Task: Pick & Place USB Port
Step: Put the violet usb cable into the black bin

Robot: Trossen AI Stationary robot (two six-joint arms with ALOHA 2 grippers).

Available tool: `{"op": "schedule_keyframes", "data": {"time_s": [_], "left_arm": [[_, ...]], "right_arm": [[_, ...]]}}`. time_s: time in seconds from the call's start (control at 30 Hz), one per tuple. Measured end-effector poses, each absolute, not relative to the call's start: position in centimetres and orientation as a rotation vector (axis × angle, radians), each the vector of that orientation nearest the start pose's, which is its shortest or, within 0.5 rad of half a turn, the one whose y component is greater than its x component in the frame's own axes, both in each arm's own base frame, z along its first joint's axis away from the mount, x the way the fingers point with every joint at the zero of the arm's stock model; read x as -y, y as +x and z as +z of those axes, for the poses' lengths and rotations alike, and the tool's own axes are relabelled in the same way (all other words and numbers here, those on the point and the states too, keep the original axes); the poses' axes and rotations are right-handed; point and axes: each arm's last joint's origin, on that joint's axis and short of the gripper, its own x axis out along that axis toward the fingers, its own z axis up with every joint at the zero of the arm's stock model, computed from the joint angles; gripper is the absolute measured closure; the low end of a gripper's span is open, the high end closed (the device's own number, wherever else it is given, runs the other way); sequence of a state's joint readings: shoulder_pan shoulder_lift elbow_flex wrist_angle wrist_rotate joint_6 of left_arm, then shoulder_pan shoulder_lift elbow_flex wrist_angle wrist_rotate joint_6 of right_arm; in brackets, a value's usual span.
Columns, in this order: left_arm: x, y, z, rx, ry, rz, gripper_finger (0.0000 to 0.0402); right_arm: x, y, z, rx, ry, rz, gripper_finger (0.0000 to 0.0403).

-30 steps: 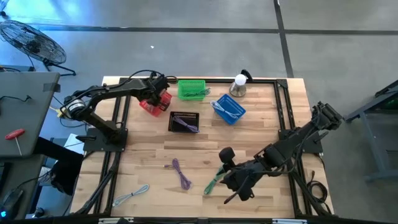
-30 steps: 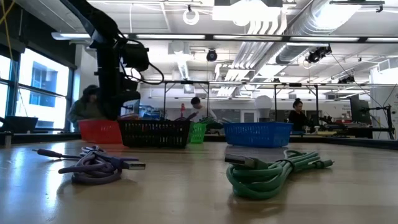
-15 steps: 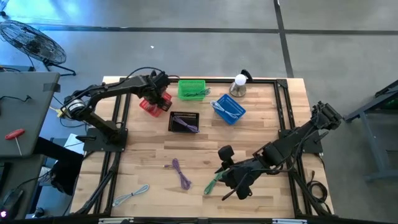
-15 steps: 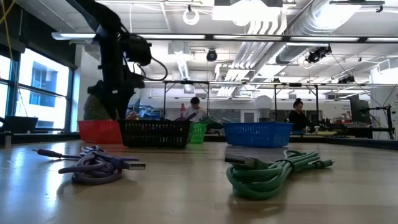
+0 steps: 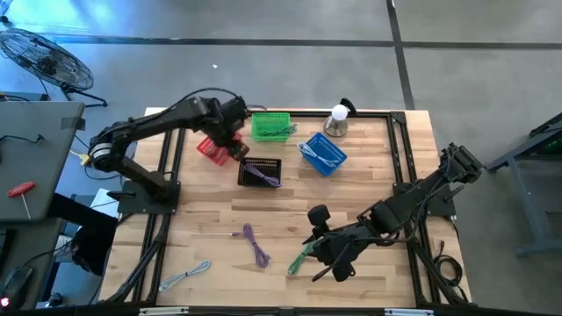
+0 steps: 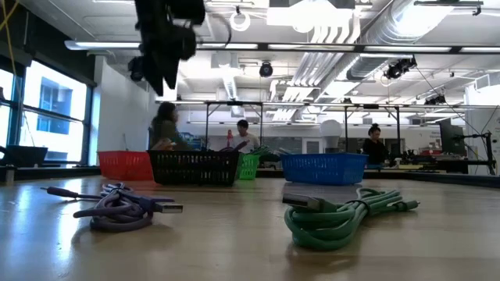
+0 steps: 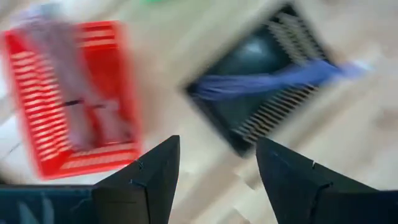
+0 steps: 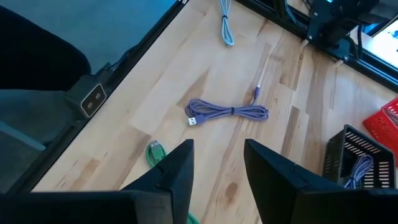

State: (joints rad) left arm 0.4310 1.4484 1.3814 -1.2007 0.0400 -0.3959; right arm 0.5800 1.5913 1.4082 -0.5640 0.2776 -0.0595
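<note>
My left gripper is open and empty, high above the gap between the red basket and the black basket; it shows at the top of the low view. In its wrist view the red basket holds a greyish cable and the black basket a purple one. My right gripper is open and empty beside the green cable, whose end shows in its wrist view. A purple cable and a grey cable lie on the table.
A green basket and a blue basket with cables stand at the far side, a white-topped object behind them. Black frame rails run along the table's edges. People show in the room beyond the table.
My left gripper has risen from just over the red basket to well above basket height and has gone a little toward the table's right, toward the black basket.
</note>
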Motion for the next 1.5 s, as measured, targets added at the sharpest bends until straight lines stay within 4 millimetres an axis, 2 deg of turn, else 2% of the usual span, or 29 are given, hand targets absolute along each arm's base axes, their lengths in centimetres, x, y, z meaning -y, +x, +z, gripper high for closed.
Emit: {"op": "schedule_keyframes", "data": {"time_s": [0.1,0.2,0.4,0.5,0.63,0.8,0.97,1.23,1.5], "left_arm": [[-7.2,25.2,32.7,-1.171,-0.529,0.426,0.0197],[-2.8,26.0,32.8,-1.192,-0.409,0.286,0.0197],[5.4,26.9,31.7,-1.163,-0.143,0.055,0.0197],[8.5,27.0,30.7,-1.14,0.017,-0.034,0.0197],[11.4,27.3,29.4,-1.106,0.144,-0.061,0.0197],[13.8,28.8,27.4,-1.072,0.213,-0.13,0.0197],[15.6,30.2,24.2,-1.132,0.313,-0.207,0.0197],[16.2,31.9,18.8,-1.29,0.423,-0.261,0.0197],[16.5,32.3,16.8,-1.342,0.447,-0.263,0.0197]], "right_arm": [[-18.5,29.4,31.7,-0.675,-0.368,0.314,0.027],[-18.5,29.4,31.7,-0.678,-0.357,0.332,0.027],[-18.7,29.4,31.7,-0.683,-0.306,0.371,0.027],[-19.0,29.6,32.0,-0.648,-0.256,0.422,0.027],[-19.6,29.6,32.5,-0.602,-0.195,0.504,0.027],[-20.4,29.3,32.7,-0.58,-0.176,0.529,0.027],[-21.4,28.8,33.0,-0.551,-0.171,0.559,0.027],[-22.2,28.2,33.0,-0.545,-0.168,0.568,0.027],[-22.4,28.0,33.0,-0.545,-0.174,0.551,0.027]]}}
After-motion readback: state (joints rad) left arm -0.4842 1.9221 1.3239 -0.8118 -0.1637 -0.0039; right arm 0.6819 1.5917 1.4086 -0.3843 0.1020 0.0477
